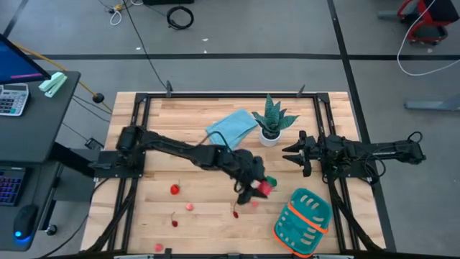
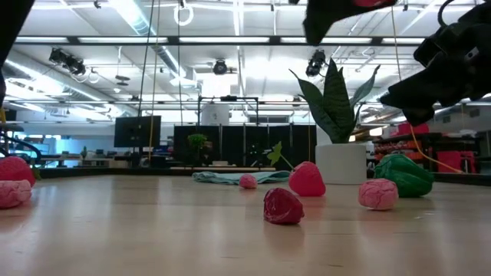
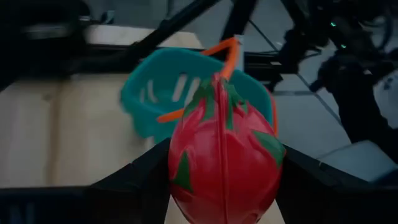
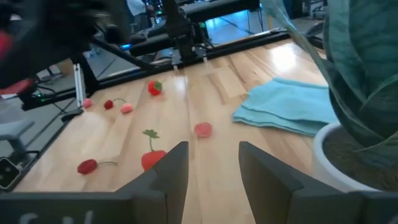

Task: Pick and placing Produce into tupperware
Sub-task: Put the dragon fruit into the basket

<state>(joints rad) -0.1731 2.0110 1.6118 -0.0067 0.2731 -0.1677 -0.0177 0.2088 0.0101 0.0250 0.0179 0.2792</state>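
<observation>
The left gripper (image 1: 257,188) hangs over the middle of the table, its jaws spread wide around a red toy fruit with green leaves (image 3: 224,155), clamped between the two fingers. The teal container (image 1: 305,214) lies at about four o'clock from it, near the table's front right corner. Small red and pink pieces (image 1: 175,190) lie scattered toward eight o'clock. The right gripper (image 1: 293,154) waits beside the potted plant (image 1: 272,122), jaws partly open and empty.

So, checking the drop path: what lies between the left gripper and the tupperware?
Bare wood in the high view, between the left gripper, shut on a red fruit, and the tupperware.
</observation>
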